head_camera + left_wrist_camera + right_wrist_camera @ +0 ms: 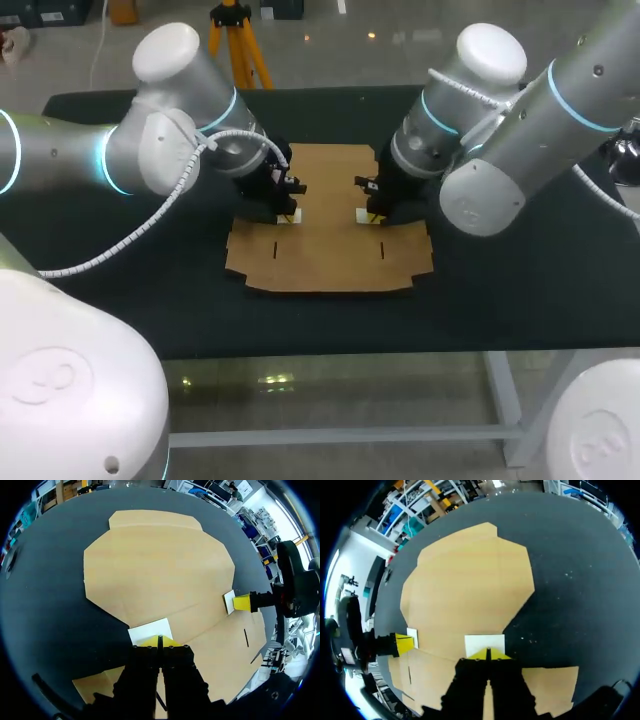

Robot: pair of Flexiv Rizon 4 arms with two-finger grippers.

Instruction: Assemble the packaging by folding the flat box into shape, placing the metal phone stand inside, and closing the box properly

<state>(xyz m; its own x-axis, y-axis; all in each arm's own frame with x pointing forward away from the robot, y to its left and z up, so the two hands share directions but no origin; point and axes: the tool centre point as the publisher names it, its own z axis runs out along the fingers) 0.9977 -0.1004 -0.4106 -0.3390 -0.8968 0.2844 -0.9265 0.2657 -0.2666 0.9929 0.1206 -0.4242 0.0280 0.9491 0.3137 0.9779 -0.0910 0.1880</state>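
Dark tabletop carries the flat box at mid-frame, where the left fingers and right fingers, each pair closed tight on nothing, seem to press white patches, probably pinning it for folding.

Both grippers are down on the flat box, tips pinched together. Between the left gripper and the right gripper runs one narrow lane of open cardboard. Each gripper's main obstacle is the other, facing it just across that lane. The left arm and the right arm crowd the room above and behind them. Ahead of each gripper the cardboard lies flat and low, easy to pass over. On each gripper's outer side is open table.
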